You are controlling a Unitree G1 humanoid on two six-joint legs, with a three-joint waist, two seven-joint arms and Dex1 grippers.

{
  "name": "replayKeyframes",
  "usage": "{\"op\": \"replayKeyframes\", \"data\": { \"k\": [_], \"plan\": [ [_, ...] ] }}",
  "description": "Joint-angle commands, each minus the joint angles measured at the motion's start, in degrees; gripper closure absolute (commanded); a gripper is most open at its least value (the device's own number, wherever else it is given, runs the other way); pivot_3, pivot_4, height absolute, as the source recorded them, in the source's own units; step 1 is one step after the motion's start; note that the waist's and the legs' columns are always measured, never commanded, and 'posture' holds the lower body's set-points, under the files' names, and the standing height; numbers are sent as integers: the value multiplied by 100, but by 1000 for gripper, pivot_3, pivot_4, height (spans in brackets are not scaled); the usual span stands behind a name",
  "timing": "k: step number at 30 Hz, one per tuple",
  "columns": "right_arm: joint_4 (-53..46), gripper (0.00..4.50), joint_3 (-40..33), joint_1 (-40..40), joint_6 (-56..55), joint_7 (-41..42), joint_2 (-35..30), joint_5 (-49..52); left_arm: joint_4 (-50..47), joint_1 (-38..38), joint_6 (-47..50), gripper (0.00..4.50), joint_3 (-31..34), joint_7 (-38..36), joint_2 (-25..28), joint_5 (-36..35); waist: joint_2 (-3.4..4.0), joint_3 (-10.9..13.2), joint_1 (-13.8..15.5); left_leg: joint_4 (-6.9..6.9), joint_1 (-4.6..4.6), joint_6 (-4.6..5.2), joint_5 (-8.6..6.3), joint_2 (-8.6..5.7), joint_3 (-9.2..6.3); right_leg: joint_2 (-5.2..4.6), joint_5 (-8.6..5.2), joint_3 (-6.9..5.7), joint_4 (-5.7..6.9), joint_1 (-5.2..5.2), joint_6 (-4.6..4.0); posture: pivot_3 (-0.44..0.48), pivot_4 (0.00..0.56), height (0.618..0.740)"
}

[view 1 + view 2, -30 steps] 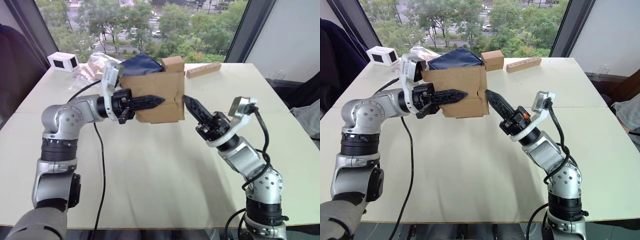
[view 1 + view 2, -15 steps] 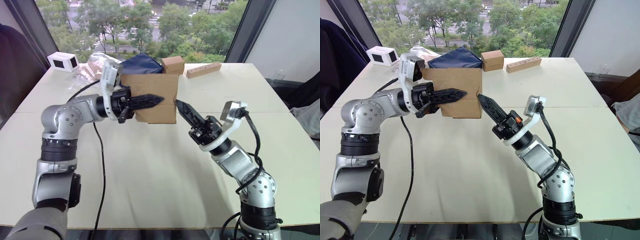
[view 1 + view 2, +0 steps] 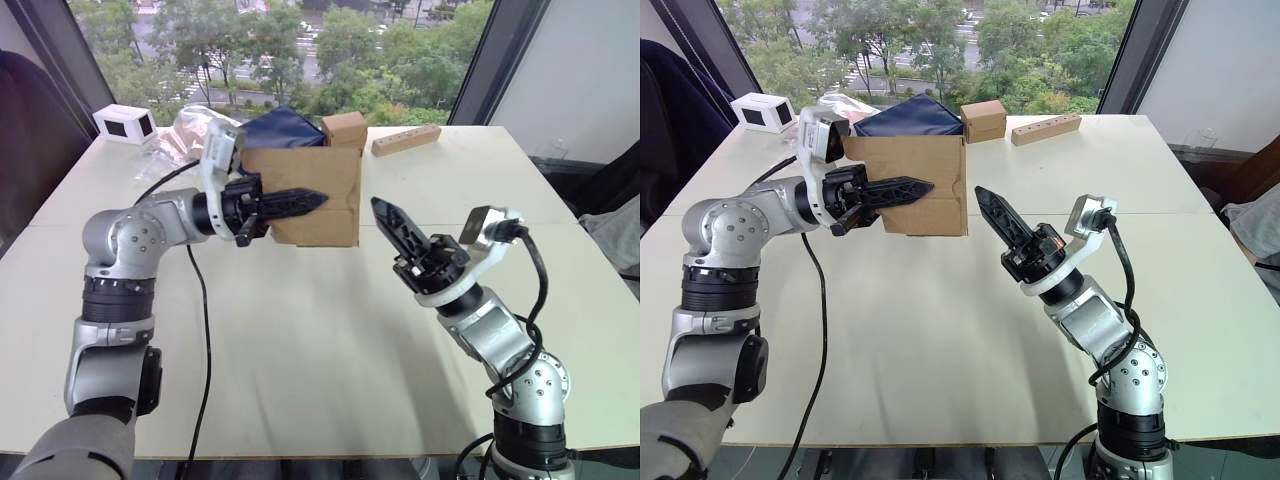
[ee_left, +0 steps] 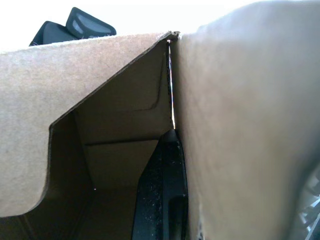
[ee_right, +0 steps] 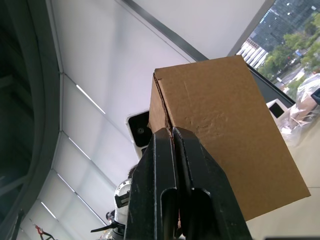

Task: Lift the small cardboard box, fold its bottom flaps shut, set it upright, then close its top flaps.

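The small cardboard box hangs above the table, held up by my left gripper. That gripper is shut on the box's front wall, one finger outside and the other finger inside. The left wrist view looks into the open box, where a flap is folded inward. The box's right end lies flat. I cannot tell which end carries the top flaps. My right gripper is shut with nothing in it, a short gap to the right of the box, pointing up toward it.
At the table's back stand a smaller cardboard box, a long wooden block, a dark blue bag, crinkled clear plastic and a white device. A black cable hangs from my left arm.
A flap that stuck out at the box's right end a second ago now lies flat. The right gripper pressed in against that end, then drew back to the right. The left arm stayed still.
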Motion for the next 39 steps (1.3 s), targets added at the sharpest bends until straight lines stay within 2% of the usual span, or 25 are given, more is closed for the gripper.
{"op": "replayKeyframes", "data": {
  "k": [1, 7, 18, 22, 25, 30, 33, 36, 39],
  "plan": [
    [-156, 4419, -29, 15, -98, 16, -35, -55, -72, -145, -72, 4500, 118, -50, 37, -105, 0, 0, 1, 0, 0, 0, 0, 0, 0, 0, 0, 0, 0, 0, 0, 0, 150, 740],
    [-182, 4419, 301, -23, 57, 134, -258, -621, -75, -152, -81, 4500, 87, -59, 12, -94, 0, 0, 1, 0, 0, 0, 0, 0, 0, 0, 0, 0, 0, 0, 0, 0, 150, 740],
    [-203, 4419, 767, -153, 152, 221, -140, -1116, -196, -42, -223, 4500, -258, -68, -72, 181, 0, 0, 4, 0, 0, 0, 0, 0, 0, 0, 0, 0, -1, 0, 0, 0, 150, 740],
    [-248, 4419, 612, -44, 128, 200, -210, -1129, -112, -107, -199, 4500, -270, -199, 21, 251, 0, 0, 2, 0, 0, 0, 0, 0, 0, 0, 0, 0, -1, 0, 0, 0, 150, 740],
    [-433, 4419, 115, 264, 150, 239, -562, -795, 23, -304, -211, 4500, -443, -360, 221, 483, 0, 0, 22, 0, -1, 0, 0, 0, 0, 0, 0, 0, -1, 0, 0, 0, 150, 740],
    [-594, 4419, -396, 706, 233, 379, -1214, -501, -87, -614, -767, 4500, -1152, -839, 687, 1250, -1, 1, 16, 0, -8, 1, -1, -1, 0, 0, 0, 0, -19, 3, 0, 0, 150, 740],
    [-590, 4419, -570, 885, 259, 504, -1571, -683, -49, -951, -876, 4500, -1774, -1500, 1053, 1641, 0, 0, 4, -3, -4, 2, -1, 0, 0, 3, 0, 0, -19, 5, 0, 0, 150, 740],
    [-691, 4419, -847, 1228, 406, 828, -2241, -969, 50, -1532, -1099, 4500, -2789, -2270, 1296, 2341, 1, 2, 24, -6, -9, 2, -1, 0, 0, 9, -1, 0, -22, 2, -1, 0, 150, 740],
    [-971, 4419, -902, 1713, 618, 1238, -3117, -1632, 173, -1918, -1688, 4500, -3755, -2471, 1225, 3337, 4, 0, 79, -2, -15, 7, -3, -8, -1, 8, -1, 0, -39, 7, -1, 0, 150, 740]
  ]
}}
